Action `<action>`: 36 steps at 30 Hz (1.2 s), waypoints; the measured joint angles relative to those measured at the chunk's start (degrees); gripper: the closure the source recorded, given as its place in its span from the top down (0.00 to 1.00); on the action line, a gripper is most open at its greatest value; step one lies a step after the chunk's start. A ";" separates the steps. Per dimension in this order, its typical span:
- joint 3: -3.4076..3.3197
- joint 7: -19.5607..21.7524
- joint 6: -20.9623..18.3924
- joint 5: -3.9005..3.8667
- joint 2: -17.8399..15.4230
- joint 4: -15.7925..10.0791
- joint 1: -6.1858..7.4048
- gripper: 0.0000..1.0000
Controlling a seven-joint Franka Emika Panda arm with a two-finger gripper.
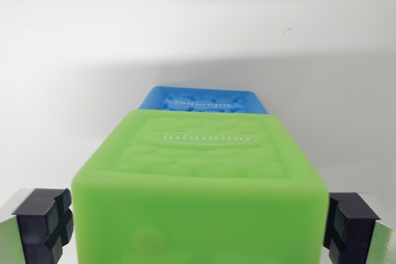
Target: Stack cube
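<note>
A green soft cube (201,171) with an embossed oval logo on its top face fills the lower middle of the wrist view. My gripper (198,224) is open around it. The left black fingertip pad (44,222) is near the cube's left side and the right pad (349,227) is near its right side. Just beyond the green cube, a blue cube (204,100) of the same kind shows only its top face and far edge. Its near part is hidden by the green cube. I cannot tell whether the two cubes touch.
A plain white surface (74,91) stretches around both cubes, with a soft shadow band across it behind the blue cube.
</note>
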 joint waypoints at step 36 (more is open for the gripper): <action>0.00 0.00 -12.07 0.00 -12.73 -0.35 0.00 1.00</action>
